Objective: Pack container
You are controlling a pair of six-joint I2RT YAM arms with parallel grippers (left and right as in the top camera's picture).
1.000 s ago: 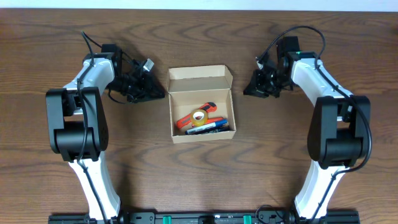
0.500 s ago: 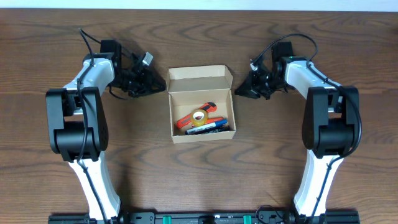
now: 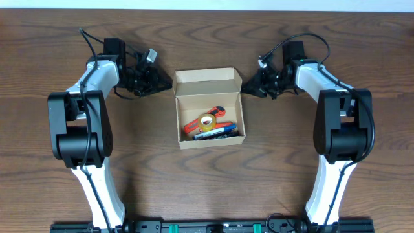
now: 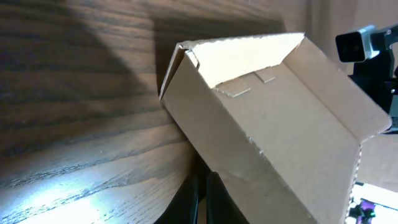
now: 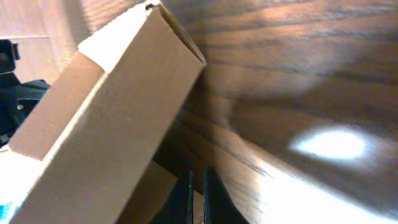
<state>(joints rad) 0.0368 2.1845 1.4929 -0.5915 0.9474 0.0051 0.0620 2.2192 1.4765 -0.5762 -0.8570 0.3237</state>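
The container [image 3: 208, 137] is a small tan cardboard box in the middle of the table, seen from overhead. Its flap lid [image 3: 207, 80] stands open at the far side. Inside lie an orange tool [image 3: 218, 111], a tape roll [image 3: 207, 121] and a blue marker [image 3: 224, 129]. My left gripper [image 3: 170, 85] is shut, tips at the lid's left corner. My right gripper [image 3: 245, 89] is shut at the lid's right corner. In the left wrist view the box [image 4: 280, 124] rises just beyond the closed left gripper [image 4: 204, 190]. The right wrist view shows the box wall [image 5: 106, 118] beside the closed right gripper [image 5: 198, 186]. Neither holds anything.
Dark wood table [image 3: 207, 181] all round the box. Both arm bases stand at the near edge, left [image 3: 84, 149] and right [image 3: 343, 142]. Cables loop over each wrist at the far side.
Both shut grippers have moved toward the far corners of the box. The right one has come in from the right and now sits by the lid's edge.
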